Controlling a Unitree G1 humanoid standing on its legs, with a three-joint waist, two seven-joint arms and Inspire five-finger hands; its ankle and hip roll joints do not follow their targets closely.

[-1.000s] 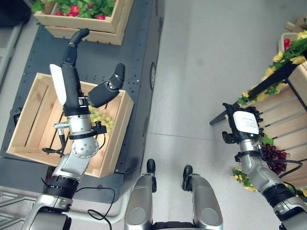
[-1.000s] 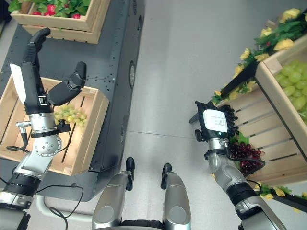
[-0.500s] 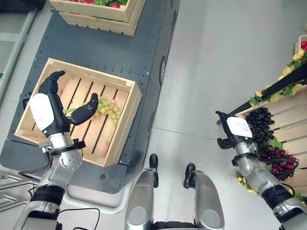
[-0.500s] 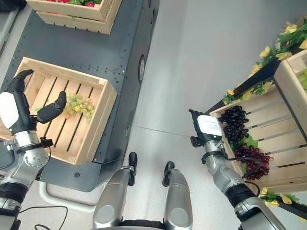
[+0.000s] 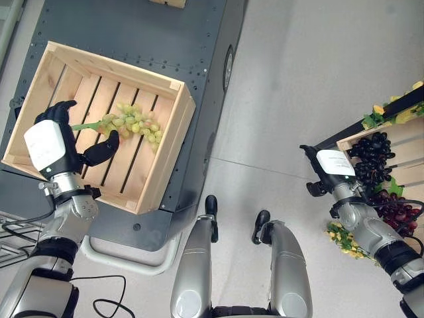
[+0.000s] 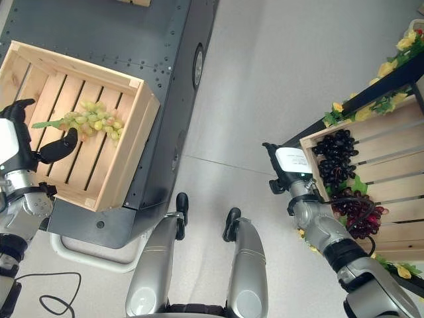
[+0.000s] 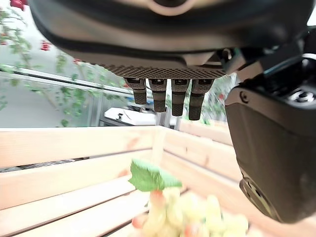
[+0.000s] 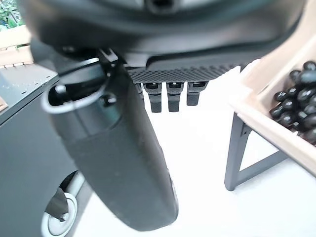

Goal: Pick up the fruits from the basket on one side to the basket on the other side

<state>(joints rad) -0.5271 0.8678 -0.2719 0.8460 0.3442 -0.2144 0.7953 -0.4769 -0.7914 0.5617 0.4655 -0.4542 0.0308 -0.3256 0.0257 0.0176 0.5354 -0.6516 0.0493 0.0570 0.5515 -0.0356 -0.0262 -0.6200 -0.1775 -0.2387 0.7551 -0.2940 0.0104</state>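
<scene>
Fingers of the left hand (image 5: pixel 56 149) stand spread and straight with the thumb out to one side, empty; the bunch of green grapes (image 5: pixel 131 122) lies just past that thumb on the slats of the wooden crate (image 5: pixel 164 165), its stem and leaf toward the fingers; a second ago this hand was raised high above the crate with the grapes already lying beneath it, and half a second ago it was lower at the crate's near side, so it has come down and drawn back while the whole view shifted with the head; I judge the green bunch not yet grasped, and this hand reaching for it; across the floor the right hand (image 6: pixel 286 169) hangs in the air with fingers straight and apart, holding nothing, much as it did a second ago; just beyond it, at its outer side, sits the slatted crate of the fruit stand (image 6: pixel 311 144) with black grapes (image 6: pixel 336 156) inside and a dark red bunch (image 6: pixel 358 211) a little below them, yellow flowers (image 6: pixel 405 44) farther off along the frame; fruit remains there and the right hand waits empty beside it; the next move likely is a hand closing on a bunch, though which one cannot be told for certain.
</scene>
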